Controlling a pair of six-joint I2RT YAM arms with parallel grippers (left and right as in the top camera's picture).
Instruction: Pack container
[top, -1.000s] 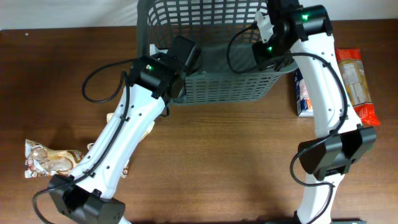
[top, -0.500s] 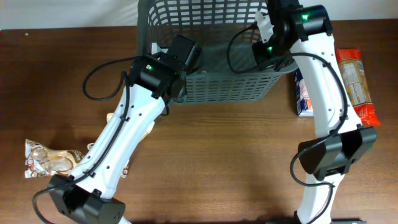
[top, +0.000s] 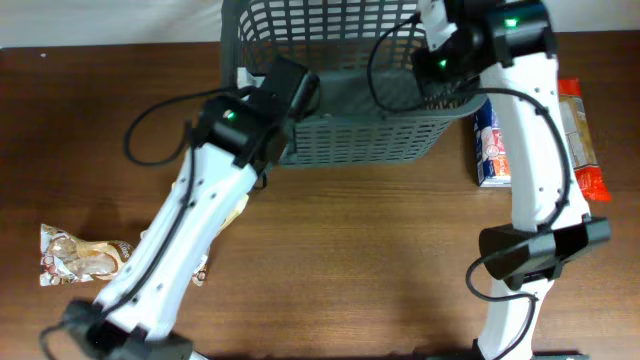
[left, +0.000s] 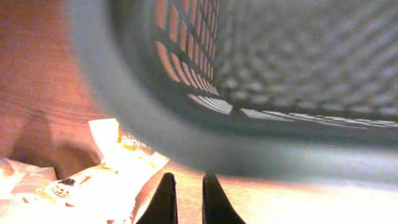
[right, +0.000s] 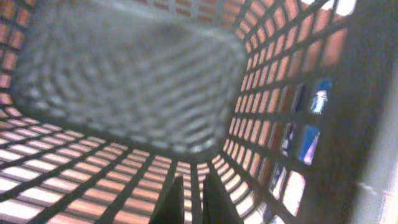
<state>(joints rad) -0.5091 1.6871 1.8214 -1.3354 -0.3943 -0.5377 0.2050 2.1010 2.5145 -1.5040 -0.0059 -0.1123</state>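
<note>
The container (top: 370, 140), a dark grey lattice basket, stands at the table's back centre. It holds nothing that I can see. My left gripper (top: 295, 82) is at its front-left corner. In the left wrist view this gripper (left: 187, 177) is shut and holds nothing, just below the blurred basket rim (left: 205, 146). My right gripper (top: 432, 30) reaches over the basket's right side. The right wrist view looks into the basket (right: 124, 74). There the gripper (right: 193, 176) is shut and holds nothing, above the lattice wall.
A crinkled snack packet (top: 75, 255) lies at the left front, also seen as a bright packet (left: 118, 168). Another pale packet (top: 235, 210) lies under the left arm. A blue-white carton (top: 490, 145) and a red-orange packet (top: 580, 140) lie right of the basket.
The left arm has risen slightly. The right arm's wrist has moved up over the basket's rim. Both wrist views are blurred by motion.
</note>
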